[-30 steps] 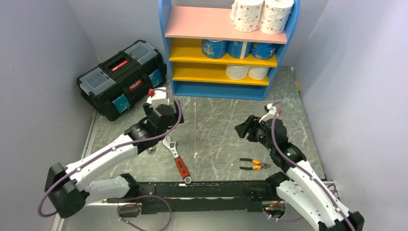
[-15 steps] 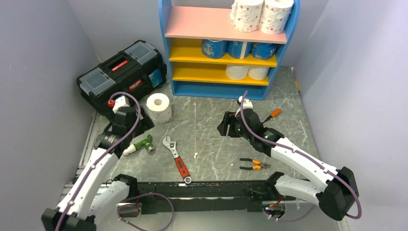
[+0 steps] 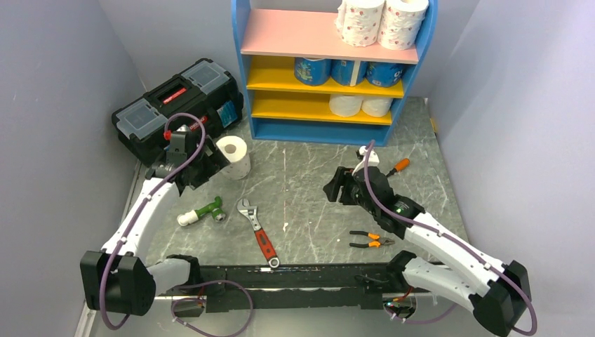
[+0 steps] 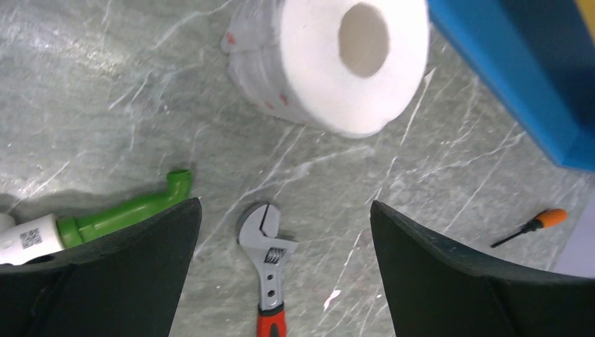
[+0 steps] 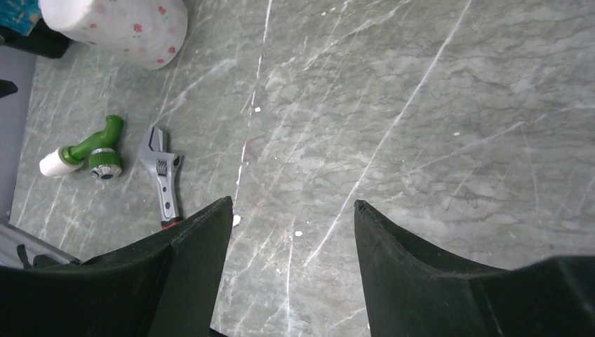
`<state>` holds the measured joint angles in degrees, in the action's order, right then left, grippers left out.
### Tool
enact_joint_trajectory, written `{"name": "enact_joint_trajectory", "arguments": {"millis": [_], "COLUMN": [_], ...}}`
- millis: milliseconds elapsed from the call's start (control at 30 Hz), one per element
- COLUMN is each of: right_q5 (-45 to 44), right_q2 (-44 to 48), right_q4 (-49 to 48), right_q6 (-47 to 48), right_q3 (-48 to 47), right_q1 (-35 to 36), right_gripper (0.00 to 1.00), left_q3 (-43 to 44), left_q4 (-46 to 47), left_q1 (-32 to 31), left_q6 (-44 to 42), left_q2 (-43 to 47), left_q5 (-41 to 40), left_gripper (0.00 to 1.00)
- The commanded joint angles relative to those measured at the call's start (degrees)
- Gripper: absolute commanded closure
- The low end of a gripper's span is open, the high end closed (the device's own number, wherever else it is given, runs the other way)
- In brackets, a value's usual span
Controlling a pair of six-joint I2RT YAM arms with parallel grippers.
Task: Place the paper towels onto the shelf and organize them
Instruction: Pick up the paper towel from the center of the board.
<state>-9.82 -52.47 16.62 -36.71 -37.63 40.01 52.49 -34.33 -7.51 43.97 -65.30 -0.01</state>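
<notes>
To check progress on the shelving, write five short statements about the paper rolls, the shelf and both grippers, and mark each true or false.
1. A white pink-dotted paper roll stands upright on the grey marbled table near the black plastic toolbox. True.
2. The left gripper is shut on that roll. False: the left gripper is open and the roll lies beyond it.
3. Three blue-wrapped paper rolls sit on the upper yellow board of the blue-framed shelf. True.
4. The pink top board is bare. False: two pink-dotted rolls stand at the pink top board's right end.
5. The right gripper holds the red-handled adjustable wrench. False: the right gripper is open and empty; the wrench lies on the table.
</notes>
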Motion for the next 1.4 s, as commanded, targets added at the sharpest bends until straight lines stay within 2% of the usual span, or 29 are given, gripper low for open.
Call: {"name": "enact_joint_trajectory", "arguments": {"millis": [0,433,767,933,1267,1367], "right_q5": [-2.47,-3.46,-4.76,-5.59,-5.56,-5.77], "right_q2": [3.53,7.43,10.28,11.39,11.51,11.89], "right_q4": [0.15,1.86,4.23,5.30,5.34,5.51], "right_q6": [-0.71,-1.32,-1.58,-1.61,-1.87,-1.88], "right_q3": [1.74,2.80,3.15,3.53,4.05,4.05], "right_q1": [0.07,0.07,-0.01,0.00,0.03,-0.01], "right_gripper": [0.33,0.33,0.33,0.33,0.33,0.33], "left_q3": [4.32,12.68,18.44,18.57,18.07,17.22], "left_q4": [3.02,-0.01,-2.23,-2.85,-3.47,-2.89], "left_q1": [0.30,-0.45,-2.49,-3.34,-3.58,-3.65], "left_q6": [2.40,12.61,14.28,14.88,15.27,15.23], "left_q2": [-2.47,-14.39,-22.81,-24.01,-25.90,-25.88], "left_q5": [-1.18,-8.38,-11.60,-13.82,-15.43,-15.09], "left_gripper": [0.04,0.11,0.14,0.17,0.30,0.38]}}
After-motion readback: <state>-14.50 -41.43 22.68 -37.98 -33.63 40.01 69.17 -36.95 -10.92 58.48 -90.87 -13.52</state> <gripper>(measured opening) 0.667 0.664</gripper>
